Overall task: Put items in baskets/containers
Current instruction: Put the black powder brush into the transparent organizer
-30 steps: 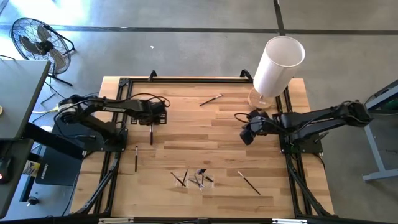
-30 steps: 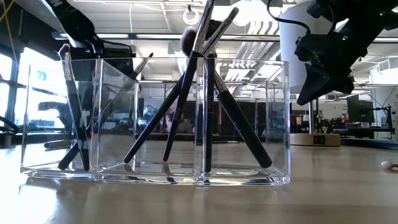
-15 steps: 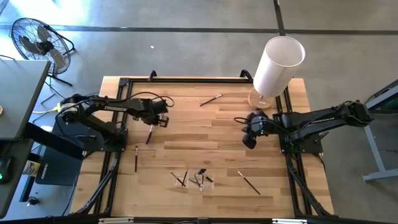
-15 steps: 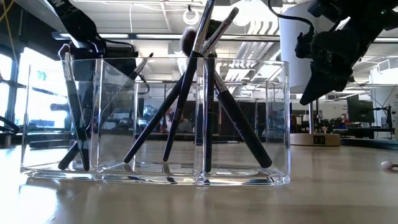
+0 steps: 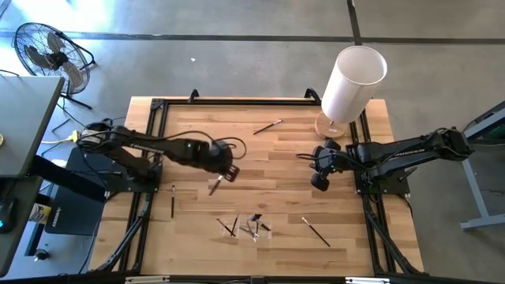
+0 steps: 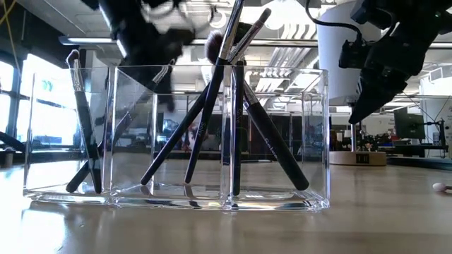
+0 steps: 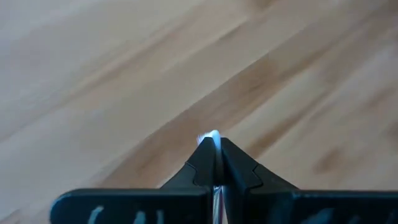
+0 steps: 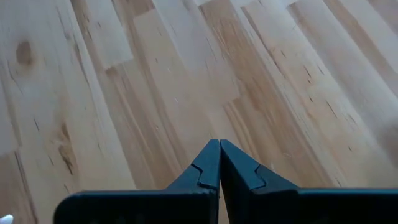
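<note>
The clear holder [image 6: 134, 141] stands near the table's front edge [image 5: 246, 227] with several dark-handled brushes leaning upright in its compartments. My left gripper [image 5: 224, 173] hovers left of the table's middle, shut on a thin brush [image 5: 214, 187]. My right gripper [image 5: 319, 185] hangs shut and empty over the right half of the table [image 8: 219, 146]. Loose brushes lie flat on the wood: one at the far side [image 5: 267, 126], one at the left [image 5: 173, 201], one at the near right [image 5: 316, 231]. My left gripper pinches the brush between its two fingertips, where a pale sliver of the brush [image 7: 211, 135] shows in the wrist view. The rest of the brush [image 5: 213, 188] slants out below the fingers toward the near left. Which part of the brush is held cannot be told.
A tall white cylinder [image 5: 351, 83] on a round wooden base stands at the far right corner. A black metal frame [image 5: 150, 181] runs along the table's left, right and far sides. Bare wood lies between the two grippers.
My left gripper has shut on a brush that lay on the left of the table. It has carried the brush up and toward the table's right and near edges, closer to the holder. The brush has turned from lying along the table to slanting under the fingers.
</note>
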